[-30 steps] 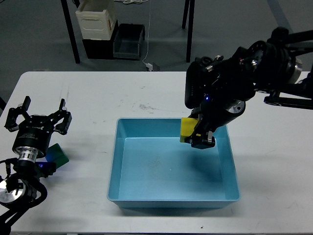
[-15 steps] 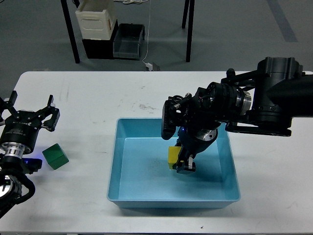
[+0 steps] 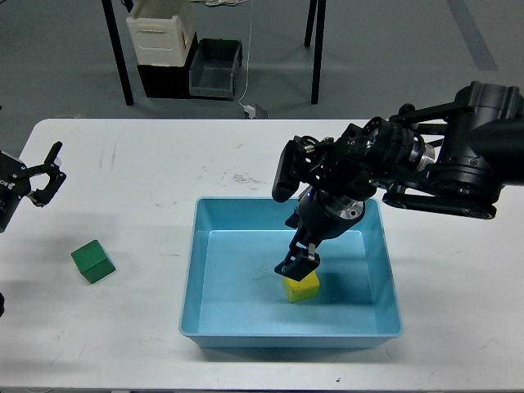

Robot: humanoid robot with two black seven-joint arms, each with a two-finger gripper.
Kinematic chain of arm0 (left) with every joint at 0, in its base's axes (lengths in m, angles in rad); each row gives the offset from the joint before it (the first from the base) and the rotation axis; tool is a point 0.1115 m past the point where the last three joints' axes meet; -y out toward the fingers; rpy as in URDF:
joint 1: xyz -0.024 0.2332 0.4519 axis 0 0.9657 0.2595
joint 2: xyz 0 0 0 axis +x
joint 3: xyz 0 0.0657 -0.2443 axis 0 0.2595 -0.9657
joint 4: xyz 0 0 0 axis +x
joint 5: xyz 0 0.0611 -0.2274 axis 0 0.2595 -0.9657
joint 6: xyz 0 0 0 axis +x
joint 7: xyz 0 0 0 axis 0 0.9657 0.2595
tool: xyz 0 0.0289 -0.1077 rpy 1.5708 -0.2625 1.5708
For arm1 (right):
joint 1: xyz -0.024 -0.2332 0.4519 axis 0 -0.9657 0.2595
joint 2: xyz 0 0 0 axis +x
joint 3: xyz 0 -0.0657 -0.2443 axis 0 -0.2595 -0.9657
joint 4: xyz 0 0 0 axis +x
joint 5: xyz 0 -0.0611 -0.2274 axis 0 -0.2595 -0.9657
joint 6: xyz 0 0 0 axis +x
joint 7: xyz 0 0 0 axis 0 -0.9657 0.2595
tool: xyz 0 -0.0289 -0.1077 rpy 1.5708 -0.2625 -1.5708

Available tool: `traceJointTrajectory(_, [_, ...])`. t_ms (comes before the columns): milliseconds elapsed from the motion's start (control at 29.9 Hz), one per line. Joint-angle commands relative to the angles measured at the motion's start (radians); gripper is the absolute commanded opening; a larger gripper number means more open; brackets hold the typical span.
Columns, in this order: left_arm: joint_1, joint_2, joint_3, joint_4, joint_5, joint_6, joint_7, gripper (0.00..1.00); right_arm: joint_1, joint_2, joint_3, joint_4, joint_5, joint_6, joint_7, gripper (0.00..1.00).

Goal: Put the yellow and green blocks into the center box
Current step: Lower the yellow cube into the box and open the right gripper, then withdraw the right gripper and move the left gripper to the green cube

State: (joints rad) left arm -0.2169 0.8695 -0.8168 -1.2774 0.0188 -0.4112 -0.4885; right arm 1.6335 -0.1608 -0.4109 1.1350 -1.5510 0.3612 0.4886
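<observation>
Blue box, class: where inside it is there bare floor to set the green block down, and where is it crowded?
Inside the blue box, the left half of the floor is bare, from the left wall across to the yellow block. It is crowded right of centre, where the right gripper hangs over the yellow block. The green block sits on the table.

Yellow block (image 3: 301,287) lies inside the blue box (image 3: 196,270); green block (image 3: 92,262) sits on the table left of it.

The left gripper (image 3: 37,176) is cut off by the left edge, and the right gripper (image 3: 298,266) hides part of the yellow block (image 3: 301,287).
</observation>
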Motion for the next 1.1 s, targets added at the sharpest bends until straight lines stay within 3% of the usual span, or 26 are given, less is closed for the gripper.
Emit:
traceJointTrajectory(0, [-0.036,0.1,-0.008,0.003,0.258,-0.011,0.0,0.99,-0.105,-0.054,0.196,-0.029,0.045,-0.146,0.0,0.97])
traceJointTrajectory(301, [-0.145,0.184,-0.007,0.004,0.775,-0.017,0.0,0.94,-0.427,-0.048,0.618,-0.04,0.124,-0.428,0.0,0.99])
traceJointTrajectory(435, [-0.196,0.236,0.005,-0.003,0.947,-0.017,0.0,0.94,-0.547,-0.045,0.734,-0.034,0.182,-0.498,0.0,0.99])
traceJointTrajectory(635, [-0.243,0.24,0.007,-0.031,1.441,-0.018,0.0,0.99,-0.696,-0.06,0.918,-0.026,0.541,-0.487,0.0,1.0])
traceJointTrajectory(735, [-0.246,0.241,0.005,-0.072,1.547,-0.018,0.0,0.99,-0.76,-0.097,1.023,-0.027,0.641,-0.473,-0.013,1.0])
traceJointTrajectory(936, [-0.259,0.264,0.04,-0.186,1.653,-0.047,0.0,0.99,-0.96,-0.128,1.302,-0.026,0.666,-0.315,-0.015,1.0])
traceJointTrajectory(1070, [-0.301,0.255,0.148,-0.223,1.811,-0.055,0.0,0.99,-1.099,-0.21,1.451,0.034,0.69,-0.167,-0.011,1.0])
